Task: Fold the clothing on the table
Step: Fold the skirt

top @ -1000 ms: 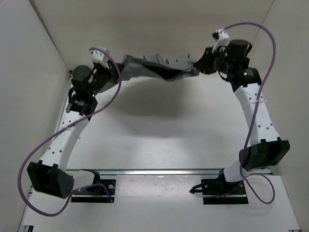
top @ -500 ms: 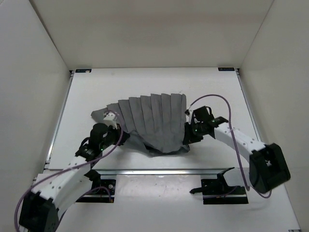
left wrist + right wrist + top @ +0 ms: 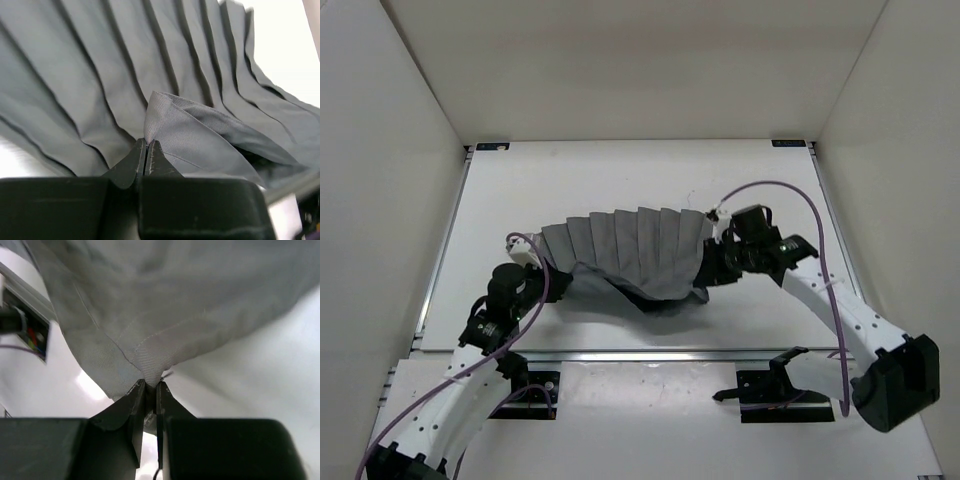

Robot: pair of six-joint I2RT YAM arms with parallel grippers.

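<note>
- left gripper (image 3: 146, 150): jaws pressed together, pinching a folded corner of the clothing (image 3: 625, 248). In the left wrist view a peak of fabric rises straight out of the fingertips.
- Past that pinch, dark grey pleats run away from the fingers and fan across the whole frame.
- right gripper (image 3: 150, 390): jaws almost together, pinching a seamed corner of the same garment. The stitch lines converge at the pinch point.
- In the right wrist view, cloth fills the upper frame, with the white table (image 3: 620, 180) showing below and to the right of it.
- Top view: both grippers are low. The left is at the garment's left end and the right is at its right end.
- The garment spans between them, with the pleated panel fanned out on the far side. The near edge droops in a darker fold toward the near rail (image 3: 650, 353).
- Can't tell whether the middle rests on the table or hangs just off it.
- The garment sits roughly centred left-to-right, closer to the near rail than the far edge.
- A purple cable (image 3: 772, 186) loops over the right wrist.
</note>
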